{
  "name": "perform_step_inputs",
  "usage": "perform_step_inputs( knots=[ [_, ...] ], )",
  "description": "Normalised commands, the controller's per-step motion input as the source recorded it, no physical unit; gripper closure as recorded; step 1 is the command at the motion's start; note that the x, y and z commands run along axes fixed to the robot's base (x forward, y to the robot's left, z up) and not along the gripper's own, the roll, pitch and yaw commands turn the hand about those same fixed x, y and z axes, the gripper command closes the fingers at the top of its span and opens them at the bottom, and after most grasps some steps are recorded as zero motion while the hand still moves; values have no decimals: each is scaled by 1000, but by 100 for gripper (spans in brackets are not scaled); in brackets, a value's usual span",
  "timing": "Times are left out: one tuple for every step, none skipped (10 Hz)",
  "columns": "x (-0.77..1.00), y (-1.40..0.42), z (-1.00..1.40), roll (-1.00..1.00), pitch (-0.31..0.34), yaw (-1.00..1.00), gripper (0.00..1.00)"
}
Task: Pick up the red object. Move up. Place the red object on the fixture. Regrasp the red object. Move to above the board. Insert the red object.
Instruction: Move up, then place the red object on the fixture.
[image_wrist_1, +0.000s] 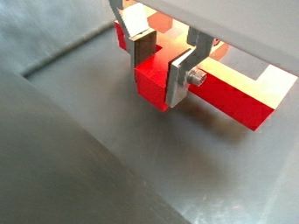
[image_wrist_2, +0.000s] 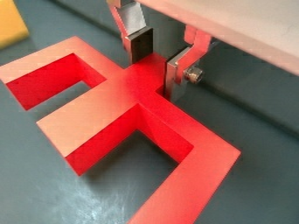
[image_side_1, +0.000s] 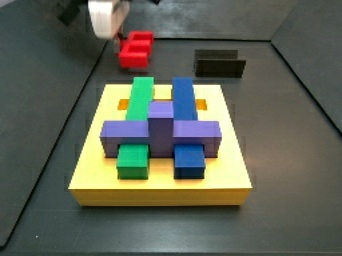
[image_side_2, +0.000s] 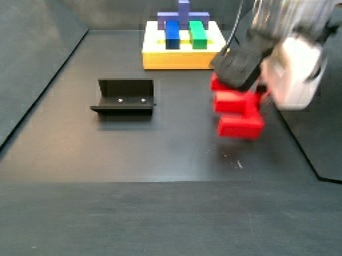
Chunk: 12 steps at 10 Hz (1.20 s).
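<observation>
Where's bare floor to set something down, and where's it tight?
Free: the dark floor in front of the fixture, and the strip between the fixture and the red object. Also the floor either side of the board. Tight: around the pincer, closed on the red object, and the board top, packed with green, blue and purple blocks.

I see the gripper (image_wrist_2: 162, 54) has 2 brushed-metal fingers (image_wrist_1: 181, 74) clamped on the red object (image_wrist_2: 122, 109), smooth matt plastic, over a dull, scuffed dark floor (image_wrist_1: 70, 166).
</observation>
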Motion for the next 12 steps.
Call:
perform_step_inputs(
  knots=[
    [-52, 15, 363, 29, 49, 0, 100],
    [46, 0, 0, 0, 0, 0, 100],
    [26, 0, 0, 0, 0, 0, 100],
    [186, -40, -34, 0, 57, 154, 100],
    [329, -49, -137, 0, 131, 534, 100],
    [617, -120, -103, 0, 277, 560, 100],
    [623, -117, -60, 0, 354, 526, 100],
    [520, -163, 0, 0, 334, 577, 100],
    [497, -200, -17, -94, 357, 577, 100],
    [454, -194, 0, -157, 411, 551, 100],
    [360, -169, 123, -463, 280, 503, 100],
    [431, -171, 137, -451, 246, 454, 100]
  ],
)
